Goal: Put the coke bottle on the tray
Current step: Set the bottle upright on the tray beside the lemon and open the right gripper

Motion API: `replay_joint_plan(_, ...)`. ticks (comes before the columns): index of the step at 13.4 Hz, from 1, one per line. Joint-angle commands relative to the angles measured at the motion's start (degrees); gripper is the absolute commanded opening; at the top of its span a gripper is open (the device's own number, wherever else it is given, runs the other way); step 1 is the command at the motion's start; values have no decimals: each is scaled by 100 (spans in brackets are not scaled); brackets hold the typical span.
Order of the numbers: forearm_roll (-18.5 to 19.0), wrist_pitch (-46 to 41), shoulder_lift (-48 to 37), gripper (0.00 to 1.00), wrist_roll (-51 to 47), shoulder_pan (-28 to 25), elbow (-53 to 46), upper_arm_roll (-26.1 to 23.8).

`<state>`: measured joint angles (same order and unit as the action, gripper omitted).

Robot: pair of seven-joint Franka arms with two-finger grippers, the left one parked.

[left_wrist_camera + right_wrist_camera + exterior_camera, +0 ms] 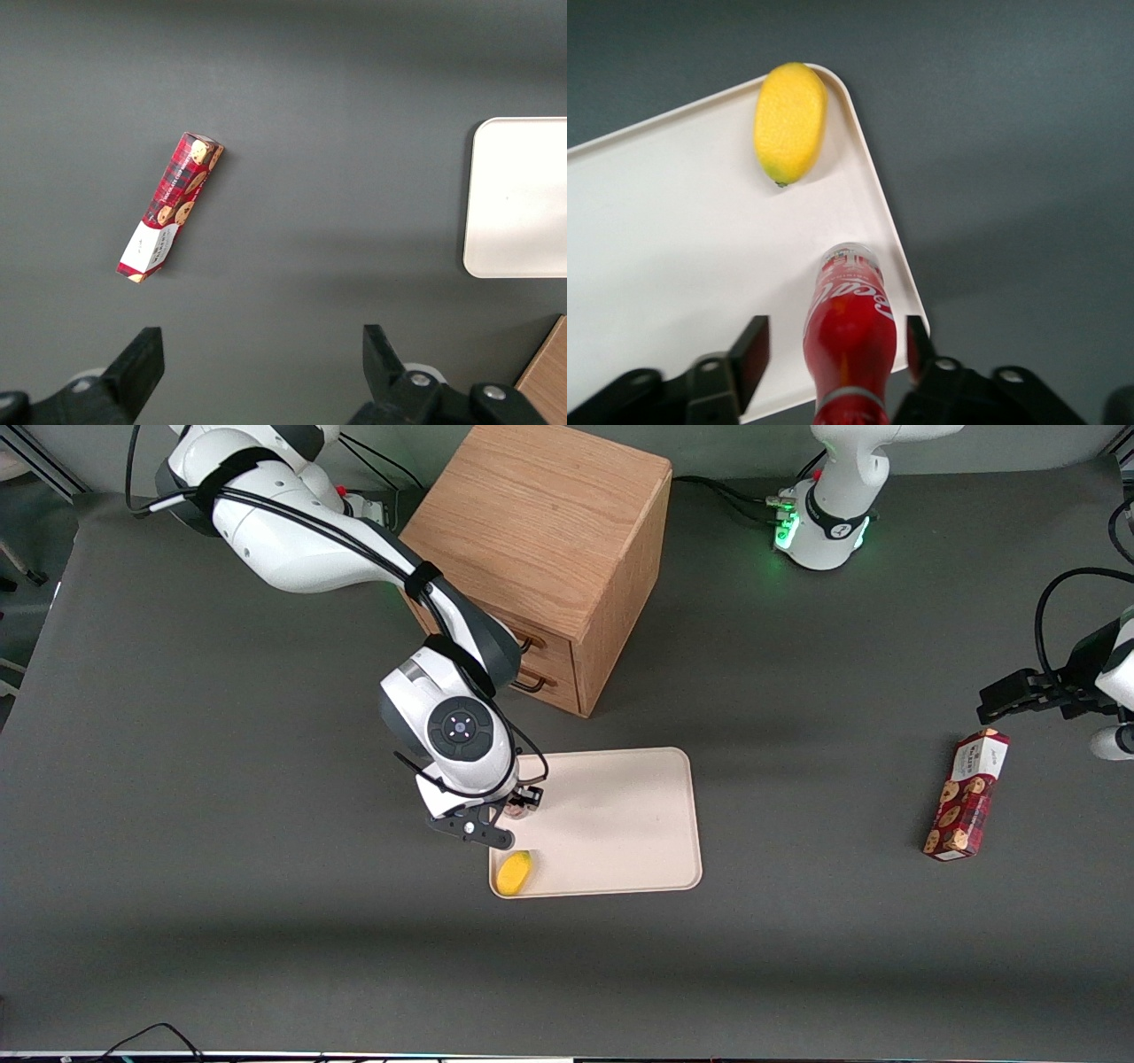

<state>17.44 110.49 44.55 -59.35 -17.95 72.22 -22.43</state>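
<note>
The coke bottle (850, 319), red with white script, stands with its base on the cream-white tray (673, 239) close to the tray's rim at the working arm's end. My right gripper (835, 345) is around the bottle's upper body, open, with a gap between each finger and the bottle. In the front view the gripper (523, 802) hangs over the same edge of the tray (620, 824), and only a small reddish bit of the bottle (516, 809) shows under the hand. The tray also shows in the left wrist view (523, 195).
A yellow lemon-like fruit (514, 872) lies in the tray's corner nearest the front camera, close to the bottle, and shows in the right wrist view (790, 121). The wooden drawer cabinet (549, 540) stands farther from the camera. A red cookie box (967, 794) lies toward the parked arm's end.
</note>
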Motion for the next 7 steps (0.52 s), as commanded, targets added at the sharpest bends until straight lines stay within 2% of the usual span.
replay_joint_plan(1,67,78,-989,100,630,46,783,55)
replay_joint_plan(4,-590,-18,-2219,100,1913,64,1565,843)
replay_joint_plan(7,-1284,-562,-3309,100,3652,99,2163,2054)
